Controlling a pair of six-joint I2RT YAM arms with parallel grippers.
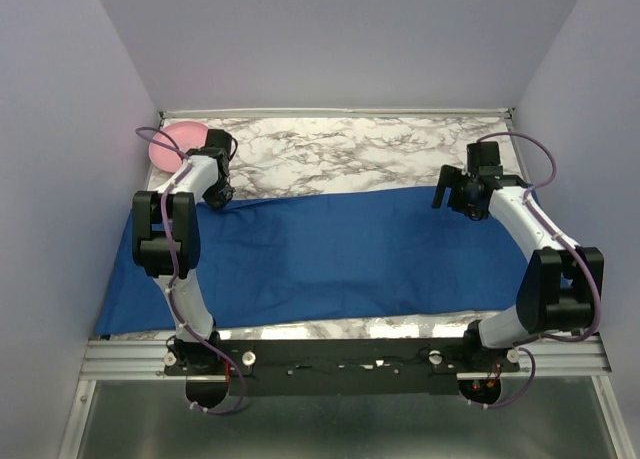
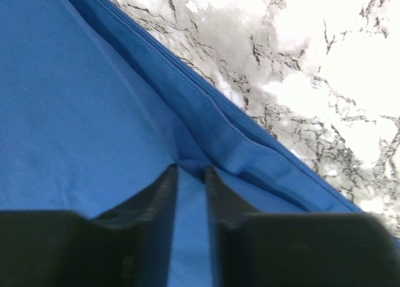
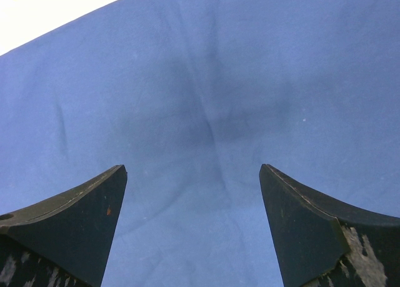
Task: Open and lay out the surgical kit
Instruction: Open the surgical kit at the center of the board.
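the blue cloth wrap (image 1: 330, 254) lies flat across the middle of the marble table (image 1: 340, 144), its long axis running from the left side of the top view to the right, with its far hem (image 2: 187, 87) crossing the upper half of the frame. the left gripper (image 1: 218, 189) sits at the upper left, right on that hem. in its wrist view the fingers (image 2: 159, 199) are drawn almost together with a thin strip of blue between them, and creases run into the tips, so it looks to be pinching the cloth. the right gripper (image 1: 450, 194) hangs at the upper right over the same far edge, its fingers (image 3: 81, 224) spread wide with nothing but smooth cloth below. each arm is nearest its own far corner. no tray, forceps or packets show anywhere. a pink disc (image 1: 178, 139) rests beyond the cloth in the upper left.
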